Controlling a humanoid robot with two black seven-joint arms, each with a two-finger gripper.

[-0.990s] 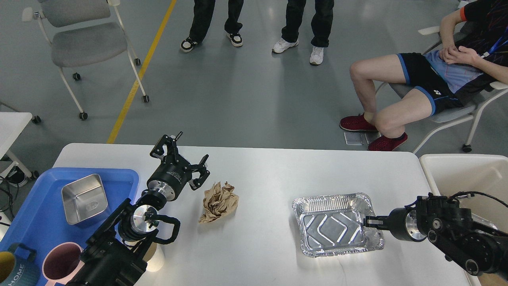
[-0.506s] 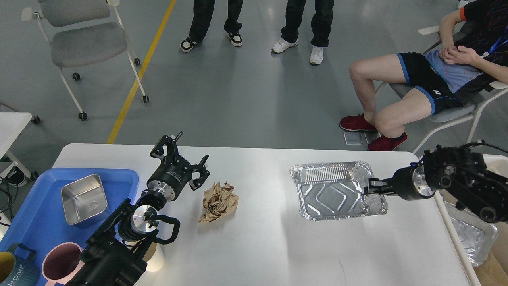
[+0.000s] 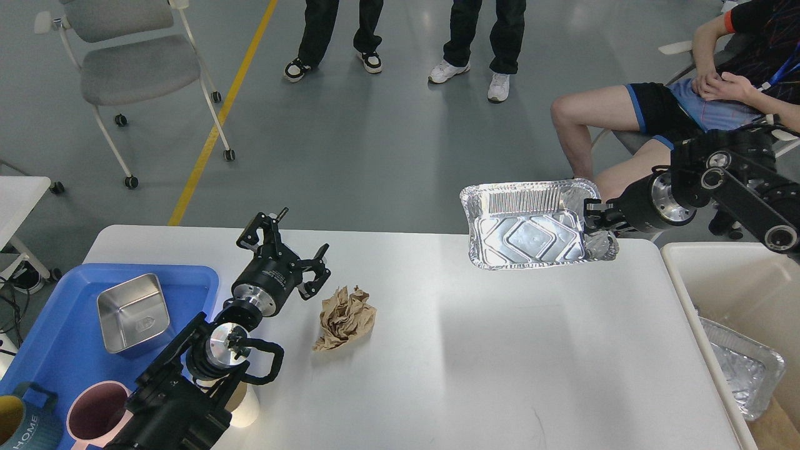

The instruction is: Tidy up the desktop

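The white desktop (image 3: 475, 350) fills the lower middle of the head view. My right gripper (image 3: 592, 215) is shut on the right rim of an empty foil tray (image 3: 528, 226) and holds it in the air above the desktop's far right edge. My left gripper (image 3: 289, 250) is open and empty, just up and left of a crumpled ball of brown paper (image 3: 345, 317) that lies on the desktop.
A blue tray (image 3: 56, 350) at the left holds a steel square bowl (image 3: 132, 311), a pink cup (image 3: 95, 417) and a yellow-lined mug (image 3: 19, 426). A beige bin (image 3: 725, 281) at the right holds another foil tray (image 3: 744, 374). People and chairs stand beyond the table.
My right gripper has lifted the foil tray off the desktop and carried it up and away, towards the far right edge. The left arm and the paper ball have not moved.
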